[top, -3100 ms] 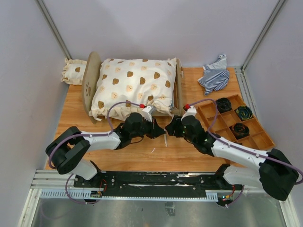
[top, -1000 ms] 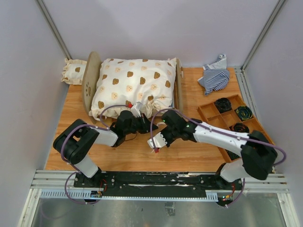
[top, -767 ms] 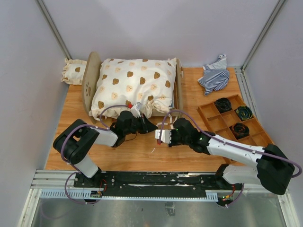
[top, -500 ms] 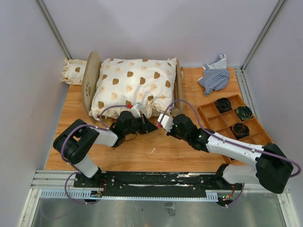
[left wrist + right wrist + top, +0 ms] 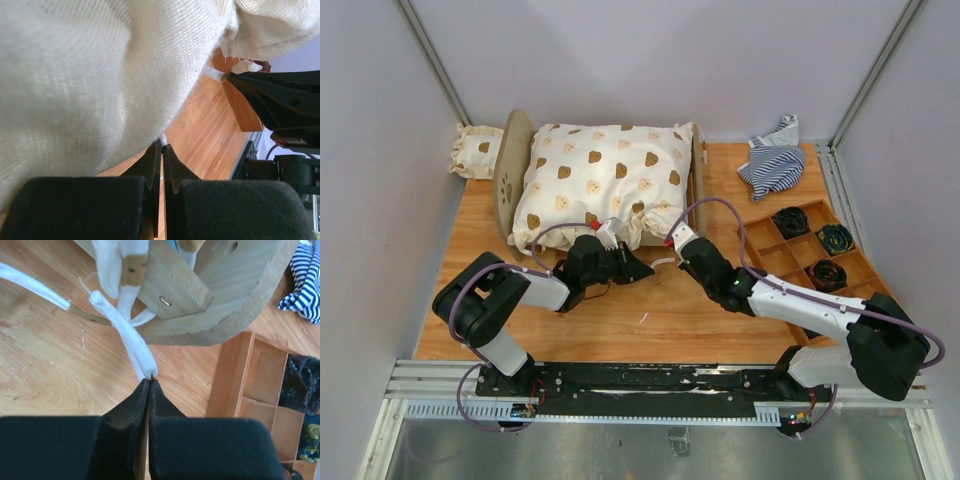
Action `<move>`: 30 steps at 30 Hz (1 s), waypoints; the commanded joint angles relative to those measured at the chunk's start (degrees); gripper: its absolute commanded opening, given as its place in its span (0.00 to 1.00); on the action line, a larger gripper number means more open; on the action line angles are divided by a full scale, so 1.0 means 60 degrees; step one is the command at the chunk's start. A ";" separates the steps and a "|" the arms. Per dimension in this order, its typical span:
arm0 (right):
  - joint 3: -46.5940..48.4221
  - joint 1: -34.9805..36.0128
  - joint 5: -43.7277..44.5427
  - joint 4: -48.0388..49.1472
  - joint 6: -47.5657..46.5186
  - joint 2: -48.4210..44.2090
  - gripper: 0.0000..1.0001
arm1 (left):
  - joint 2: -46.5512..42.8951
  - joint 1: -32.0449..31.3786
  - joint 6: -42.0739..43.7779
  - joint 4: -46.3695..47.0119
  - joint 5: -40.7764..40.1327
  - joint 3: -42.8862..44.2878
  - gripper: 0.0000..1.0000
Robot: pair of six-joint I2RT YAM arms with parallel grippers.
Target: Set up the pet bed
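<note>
Gripping a white tie [image 5: 121,324], right fingers [image 5: 136,406] are closed; left fingers [image 5: 149,163] pinch a tie too.

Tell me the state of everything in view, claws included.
pet bed: upright, holding large cushion
large cushion: flat, near edge overhanging
small cushion: outside, behind bed's end board
striped cloth: crumpled
tray: partly filled
left claw: shut, apparently on a white tie
right claw: shut on white tie

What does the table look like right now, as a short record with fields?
pet bed: back, left of centre, large cushion on top
small cushion: outside the bed's end board
left gripper: shut, tips on white tie
right gripper: shut on white tie near bed's wooden corner
tray: right side, dark rolls inside
striped cloth: far right
</note>
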 commanded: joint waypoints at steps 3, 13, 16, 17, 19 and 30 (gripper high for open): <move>-0.0301 -0.0068 -0.0012 0.0099 0.1448 -0.0058 0.00 | 0.0152 -0.0081 0.0050 0.0274 0.0033 -0.0002 0.11; -0.0694 0.0287 -0.0962 0.0789 0.4460 0.0002 0.00 | -0.0645 -0.0699 0.0583 0.0179 -0.1115 0.0109 0.44; -0.1035 0.0284 -0.0721 0.1055 0.5165 -0.0264 0.00 | -0.0541 -0.1203 0.0797 0.0200 -0.1704 0.0525 0.44; -0.1181 0.0284 -0.0690 0.1178 0.5352 -0.0330 0.00 | -0.0473 -0.1295 0.0826 0.0201 -0.1860 0.0652 0.44; -0.1390 0.0287 -0.0610 0.1370 0.5630 -0.0431 0.00 | -0.0417 -0.1406 0.0823 0.0165 -0.2193 0.0788 0.43; -0.2047 0.0273 -0.0088 0.2130 0.5975 -0.0977 0.00 | -0.1176 -0.1575 0.0757 -0.0703 -0.3927 0.0202 0.28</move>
